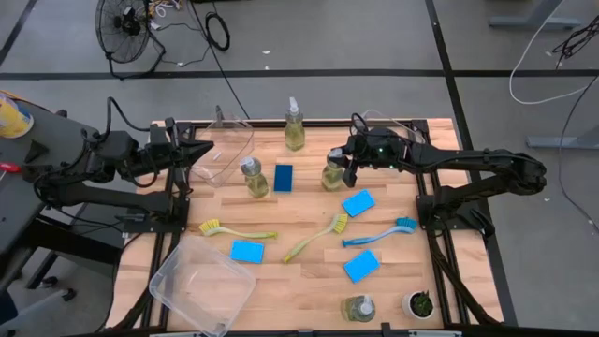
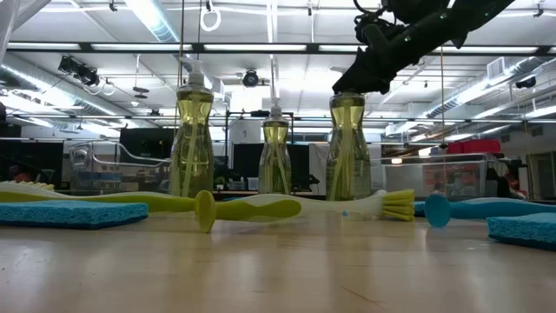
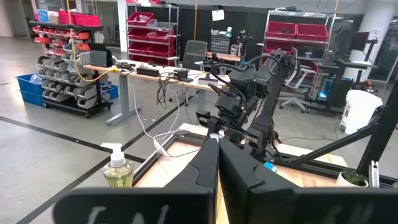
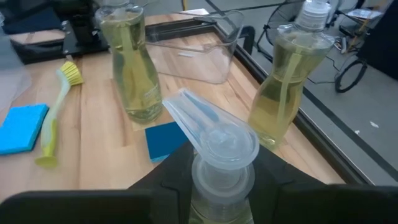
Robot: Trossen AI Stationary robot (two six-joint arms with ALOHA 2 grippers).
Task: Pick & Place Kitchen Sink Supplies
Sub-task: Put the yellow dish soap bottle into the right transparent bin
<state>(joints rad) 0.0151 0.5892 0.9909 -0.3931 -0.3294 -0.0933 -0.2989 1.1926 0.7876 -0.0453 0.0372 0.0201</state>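
A clear pump bottle of yellow-green soap (image 1: 332, 176) stands near the table's middle, and my right gripper (image 4: 222, 171) is shut on its top; the low view shows this bottle (image 2: 347, 148) upright under the gripper (image 2: 358, 83). Three more soap bottles stand at the far edge (image 1: 294, 126), left of middle (image 1: 253, 178) and at the near edge (image 1: 357, 307). Blue sponges (image 1: 357, 202) (image 1: 247, 251) and brushes (image 1: 318, 237) (image 1: 379, 234) lie flat on the wood. My left gripper (image 1: 208, 148) hangs shut above the table's far left, holding nothing. My right gripper pinches the bottle's pump neck (image 4: 222, 186), just under the clear pump head (image 4: 211, 134), between its two fingers (image 4: 171, 177). The fingers come from the table's right side, slanting down. The bottle stays upright with its base (image 2: 347, 196) on the table.
A clear bin (image 1: 225, 145) lies at the far left beside my left gripper, another (image 1: 201, 285) at the near left corner. A blue sponge (image 1: 283, 177) lies between two bottles. A white pot with a plant (image 1: 418, 304) stands at the near right. A yellow-green brush (image 1: 234, 229) lies left.
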